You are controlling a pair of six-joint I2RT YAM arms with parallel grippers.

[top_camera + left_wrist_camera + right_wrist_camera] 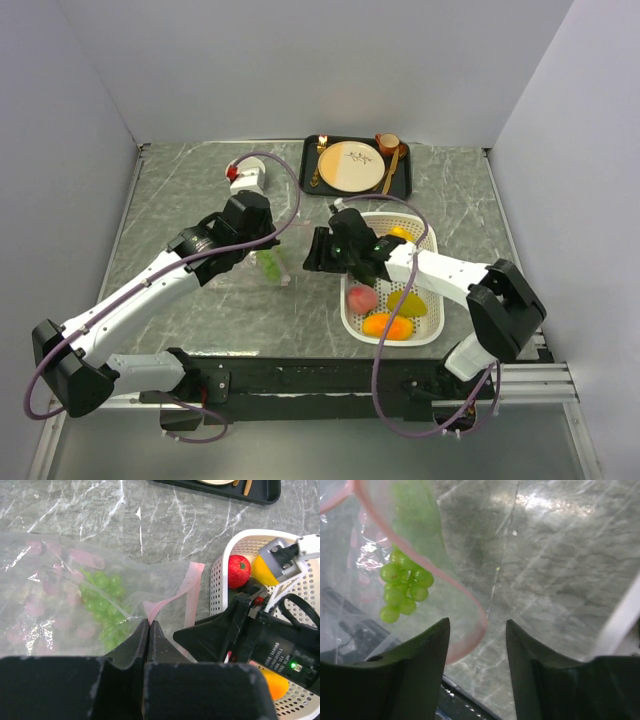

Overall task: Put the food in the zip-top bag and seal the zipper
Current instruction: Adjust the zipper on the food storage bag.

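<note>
Held up over the marbled table [455, 195], the clear zip-top bag [50, 575] sits beside a white basket [217, 585]; the left gripper [148, 628] pinches its pink zipper [192, 587], the right gripper [477, 626] gapes empty at the mouth, green grapes [402, 587] inside.

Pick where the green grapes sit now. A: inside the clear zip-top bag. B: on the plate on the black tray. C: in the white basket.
A: the green grapes show through the crinkled plastic of the clear zip-top bag.
</note>
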